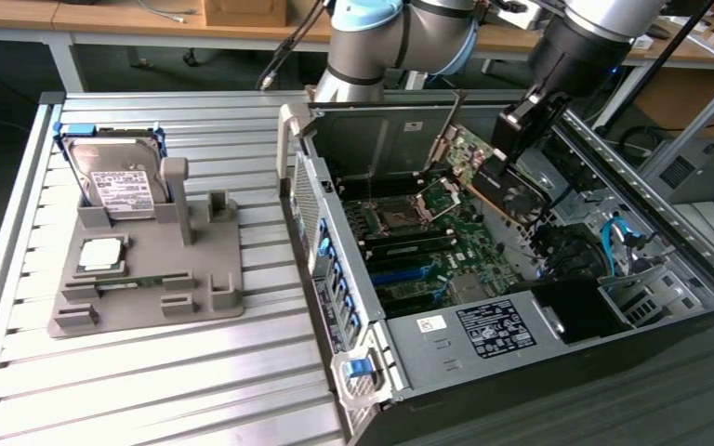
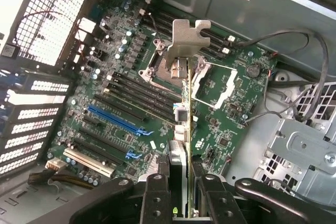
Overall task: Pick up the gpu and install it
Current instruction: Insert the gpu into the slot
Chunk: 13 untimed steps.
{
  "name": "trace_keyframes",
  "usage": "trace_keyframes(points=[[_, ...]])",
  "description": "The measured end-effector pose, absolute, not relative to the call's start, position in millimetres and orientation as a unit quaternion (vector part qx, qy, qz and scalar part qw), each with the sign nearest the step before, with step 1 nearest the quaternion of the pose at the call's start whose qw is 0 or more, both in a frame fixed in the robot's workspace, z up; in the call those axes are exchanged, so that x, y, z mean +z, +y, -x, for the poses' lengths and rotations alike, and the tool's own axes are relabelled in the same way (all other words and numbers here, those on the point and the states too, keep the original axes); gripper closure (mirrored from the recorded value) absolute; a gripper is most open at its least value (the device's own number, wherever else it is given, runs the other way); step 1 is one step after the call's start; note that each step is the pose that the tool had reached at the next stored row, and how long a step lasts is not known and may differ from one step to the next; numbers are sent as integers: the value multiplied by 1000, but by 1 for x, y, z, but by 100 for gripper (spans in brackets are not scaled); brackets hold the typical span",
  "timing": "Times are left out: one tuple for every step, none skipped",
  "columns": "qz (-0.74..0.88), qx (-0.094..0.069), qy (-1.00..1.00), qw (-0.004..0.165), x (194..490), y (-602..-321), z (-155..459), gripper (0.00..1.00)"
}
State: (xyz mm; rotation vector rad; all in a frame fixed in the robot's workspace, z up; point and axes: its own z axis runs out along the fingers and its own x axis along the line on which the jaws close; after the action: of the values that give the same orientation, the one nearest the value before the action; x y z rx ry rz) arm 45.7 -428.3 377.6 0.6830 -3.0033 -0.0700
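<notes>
The end effector point(image 2: 181, 195) is clamped on the gpu point(image 2: 182, 103), with its fingers point(image 2: 156, 195) pressing on both faces of the card. The card is held edge-on over the green motherboard point(image 2: 121, 77), its silver bracket point(image 2: 186, 38) at the end farthest from the grip. In the exterior view, the card sits inside the open computer case point(image 1: 332, 242), at about 2 o'clock in the frame. Toward 9 o'clock, a gray fixture point(image 1: 146, 297) on the slatted worktop point(image 1: 146, 390) carries a hard drive point(image 1: 115, 181) and a CPU chip point(image 1: 100, 253). The white labels on the drive and the power supply point(image 1: 494, 330) are too small to read.
</notes>
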Motion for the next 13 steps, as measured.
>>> trace_keyframes(points=[[-224, -23, -974, 30, 378, -428, -46, 73], [-226, -23, -973, 30, 378, -428, -46, 73], [-228, -22, -973, 31, 378, -428, -46, 73], [-230, -22, -973, 31, 378, -428, -46, 73], [-232, -22, -972, 31, 378, -428, -46, 73], [-234, -22, -972, 31, 378, -428, -46, 73], [-237, -22, -971, 31, 378, -428, -46, 73], [-239, -22, -970, 31, 378, -428, -46, 73], [-241, -22, -970, 31, 378, -428, -46, 73], [-244, -22, -969, 31, 378, -428, -46, 73], [-245, -22, -969, 31, 378, -428, -46, 73], [-248, -22, -968, 31, 378, -428, -46, 73], [-250, -22, -968, 31, 378, -428, -46, 73]])
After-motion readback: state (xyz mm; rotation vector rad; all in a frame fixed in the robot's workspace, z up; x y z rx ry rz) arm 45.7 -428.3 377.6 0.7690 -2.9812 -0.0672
